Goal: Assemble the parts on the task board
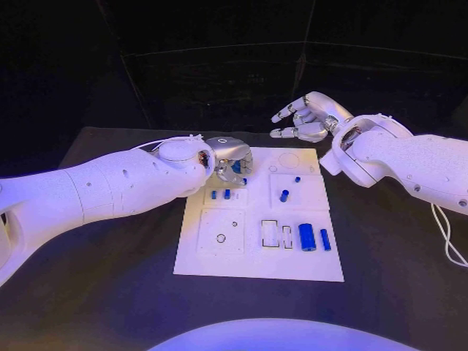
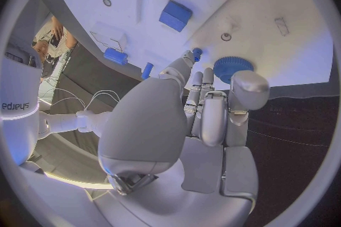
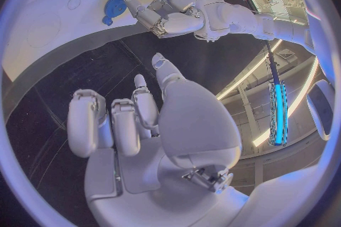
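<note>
The white task board [image 1: 250,256] lies in the middle of the black table. My left hand [image 1: 229,157] is down over its far left corner, fingertips and thumb beside a round blue gear [image 2: 233,68], also seen from across as the gear [image 3: 113,7]. A small blue peg [image 2: 196,54] sits by one fingertip. My right hand [image 1: 308,117] hangs above the table just past the board's far edge, fingers loosely bent, thumb out, nothing in it. Two blue blocks [image 2: 175,14] stand in the board; a blue cylinder [image 1: 307,237] and a thin blue pin [image 1: 325,239] lie near its right side.
Two small blue pieces [image 1: 220,194] stand just on the near side of my left hand, and another blue piece [image 1: 284,195] stands mid-board. A white cable [image 1: 450,245] trails on the table under my right arm. Bare black table [image 1: 107,292] surrounds the board.
</note>
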Motion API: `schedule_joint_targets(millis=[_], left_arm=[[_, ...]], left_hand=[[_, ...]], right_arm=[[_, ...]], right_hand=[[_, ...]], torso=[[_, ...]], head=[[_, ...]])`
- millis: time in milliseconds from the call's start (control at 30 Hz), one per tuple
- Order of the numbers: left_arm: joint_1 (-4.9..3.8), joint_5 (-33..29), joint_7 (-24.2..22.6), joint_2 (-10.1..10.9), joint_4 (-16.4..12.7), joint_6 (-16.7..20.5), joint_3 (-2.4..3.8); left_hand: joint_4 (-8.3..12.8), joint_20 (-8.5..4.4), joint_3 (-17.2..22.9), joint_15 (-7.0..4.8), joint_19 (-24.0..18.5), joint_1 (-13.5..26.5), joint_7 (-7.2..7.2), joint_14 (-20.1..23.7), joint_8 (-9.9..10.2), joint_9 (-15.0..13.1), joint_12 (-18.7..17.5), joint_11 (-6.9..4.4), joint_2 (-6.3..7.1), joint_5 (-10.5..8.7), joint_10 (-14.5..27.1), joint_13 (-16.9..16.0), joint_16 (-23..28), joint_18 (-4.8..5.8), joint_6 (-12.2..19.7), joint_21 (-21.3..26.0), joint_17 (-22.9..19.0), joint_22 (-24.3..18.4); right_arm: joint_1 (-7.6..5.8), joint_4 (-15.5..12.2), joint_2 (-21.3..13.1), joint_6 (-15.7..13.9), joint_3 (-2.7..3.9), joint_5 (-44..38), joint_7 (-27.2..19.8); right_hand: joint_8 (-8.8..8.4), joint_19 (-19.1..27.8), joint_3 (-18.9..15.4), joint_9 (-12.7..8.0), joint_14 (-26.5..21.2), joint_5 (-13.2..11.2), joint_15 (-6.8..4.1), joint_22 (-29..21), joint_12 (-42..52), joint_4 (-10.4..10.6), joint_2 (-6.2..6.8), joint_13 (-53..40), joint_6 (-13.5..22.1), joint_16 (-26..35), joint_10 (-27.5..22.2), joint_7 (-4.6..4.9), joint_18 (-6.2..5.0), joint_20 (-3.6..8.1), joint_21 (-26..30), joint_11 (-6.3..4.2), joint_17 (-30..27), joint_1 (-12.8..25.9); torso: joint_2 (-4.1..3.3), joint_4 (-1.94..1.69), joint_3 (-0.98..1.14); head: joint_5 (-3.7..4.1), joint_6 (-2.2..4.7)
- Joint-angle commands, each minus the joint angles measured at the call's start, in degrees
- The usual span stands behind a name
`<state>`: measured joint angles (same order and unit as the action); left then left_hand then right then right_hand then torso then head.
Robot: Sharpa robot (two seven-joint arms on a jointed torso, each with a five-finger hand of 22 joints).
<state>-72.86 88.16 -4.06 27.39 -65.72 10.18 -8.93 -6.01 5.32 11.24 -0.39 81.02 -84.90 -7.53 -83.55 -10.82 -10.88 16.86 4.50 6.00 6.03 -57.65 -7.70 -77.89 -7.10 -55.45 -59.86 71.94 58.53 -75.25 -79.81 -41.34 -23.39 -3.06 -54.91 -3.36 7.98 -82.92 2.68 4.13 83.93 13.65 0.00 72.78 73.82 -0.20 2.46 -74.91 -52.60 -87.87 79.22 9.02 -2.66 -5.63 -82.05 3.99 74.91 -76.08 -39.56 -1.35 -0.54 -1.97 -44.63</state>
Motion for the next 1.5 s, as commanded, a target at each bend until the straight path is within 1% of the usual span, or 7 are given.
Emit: schedule_joint_targets(millis=[33,200,400,667,900,1267,1500], left_arm=[[0.0,0.9,0.9,-0.5,0.6,-1.6,0.05],[0.18,1.0,1.1,-1.5,1.5,-2.6,0.06],[0.35,1.7,1.3,-2.2,2.1,-3.8,0.06],[0.53,1.9,1.5,-2.5,2.3,-4.9,0.06],[0.58,2.0,1.8,-2.7,2.3,-5.4,0.06],[0.59,2.0,2.6,-2.6,2.4,-5.4,0.07],[0.61,2.0,1.9,-2.1,2.0,-3.4,0.08]], left_hand=[[0.0,-0.12,0.4,-0.03,0.5,0.0,0.01,-1.8,0.4,0.1,-0.3,0.03,-0.8,0.12,-0.6,0.2,-0.2,0.52,-0.5,-0.4,0.0,0.3],[0.2,-0.14,1.3,-0.07,0.9,-0.3,0.08,-1.9,0.6,0.3,-0.8,-0.07,-1.11,0.13,-1.9,0.7,-0.4,0.73,-1.5,-1.5,-0.2,1.4],[0.3,-0.23,1.9,-0.19,1.2,-0.2,0.2,-2.0,0.8,0.5,-1.4,-0.24,-1.01,0.1,-3.1,1.1,-0.5,0.9,-2.3,-2.4,-0.4,2.5],[0.3,-0.28,2.2,-0.27,1.3,-0.1,0.25,-2.0,0.9,0.6,-1.7,-0.33,-0.93,0.1,-3.7,1.3,-0.5,1.03,-2.7,-3.1,-0.5,3.2],[0.5,-0.4,3.1,-0.43,1.4,-0.3,0.31,-2.0,1.1,0.7,-2.1,-0.53,-1.17,0.13,-4.9,1.6,-0.6,1.12,-3.5,-3.6,-0.7,3.8],[2.2,-0.68,6.1,-0.73,1.4,-1.9,0.26,-2.0,1.5,1.0,-2.8,-0.84,-2.07,0.21,-7.0,1.8,-1.0,1.25,-4.7,-4.3,-0.7,4.8],[4.1,-0.81,9.2,-0.81,1.5,-2.7,0.14,-2.1,1.7,1.1,-3.3,-0.92,-2.41,0.22,-8.5,1.7,-1.4,1.39,-6.0,-5.1,-0.5,5.7]], right_arm=[[-0.1,-0.1,0.1,0.3,0.03,0.1,-0.4],[-0.11,-0.1,0.2,0.3,0.03,0.1,-0.4],[-0.11,-0.1,0.2,0.3,0.03,0.1,-0.4],[-0.11,-0.1,0.3,0.4,0.03,0.1,-0.4],[-0.11,-0.1,0.3,0.4,0.03,0.1,-0.4],[-0.11,0.0,0.3,0.4,0.03,0.1,-0.4],[-0.11,0.0,0.3,0.4,0.03,0.1,-0.4]], right_hand=[[0.23,0.3,-0.3,-0.1,5.1,0.3,-0.37,-0.1,-0.2,0.0,-0.61,-0.5,0.5,0.3,-0.3,0.11,-0.79,0.01,0.3,0.05,11.5,0.0],[0.23,0.3,-0.3,-0.1,5.1,0.3,-0.37,-0.1,-0.2,0.0,-0.61,-0.5,0.5,0.3,-0.3,0.11,-0.79,0.01,0.3,0.05,11.5,0.0],[0.23,0.3,-0.3,-0.1,5.1,0.3,-0.37,-0.1,-0.2,0.0,-0.61,-0.5,0.5,0.3,-0.3,0.11,-0.79,0.01,0.3,0.05,11.5,0.0],[0.23,0.3,-0.3,-0.1,5.1,0.3,-0.37,-0.1,-0.2,0.0,-0.61,-0.5,0.5,0.3,-0.3,0.11,-0.79,0.01,0.3,0.05,11.5,0.0],[0.28,0.3,-0.3,-0.1,5.1,0.3,-0.37,0.0,-0.1,0.0,-0.71,-0.6,0.5,0.3,-0.3,0.1,-0.78,0.01,0.3,0.04,11.5,-0.1],[0.28,0.3,-0.3,-0.1,5.1,0.3,-0.37,0.0,-0.1,0.0,-0.71,-0.6,0.5,0.3,-0.3,0.1,-0.78,0.01,0.3,0.04,11.5,-0.1],[0.28,0.3,-0.3,-0.1,5.1,0.3,-0.37,0.0,-0.1,0.0,-0.71,-0.6,0.5,0.3,-0.3,0.1,-0.78,0.01,0.3,0.04,11.5,-0.1]], torso=[[0.01,0.0,0.01],[0.05,-0.01,0.0],[0.07,-0.01,-0.01],[0.07,-0.1,0.01],[0.05,-0.06,-0.02],[0.09,-0.07,0.0],[0.08,-0.11,0.0]], head=[[0.01,-0.07],[0.08,-0.19],[0.09,-0.3],[0.17,-0.37],[0.2,-0.46],[0.19,-0.57],[0.16,-0.44]])
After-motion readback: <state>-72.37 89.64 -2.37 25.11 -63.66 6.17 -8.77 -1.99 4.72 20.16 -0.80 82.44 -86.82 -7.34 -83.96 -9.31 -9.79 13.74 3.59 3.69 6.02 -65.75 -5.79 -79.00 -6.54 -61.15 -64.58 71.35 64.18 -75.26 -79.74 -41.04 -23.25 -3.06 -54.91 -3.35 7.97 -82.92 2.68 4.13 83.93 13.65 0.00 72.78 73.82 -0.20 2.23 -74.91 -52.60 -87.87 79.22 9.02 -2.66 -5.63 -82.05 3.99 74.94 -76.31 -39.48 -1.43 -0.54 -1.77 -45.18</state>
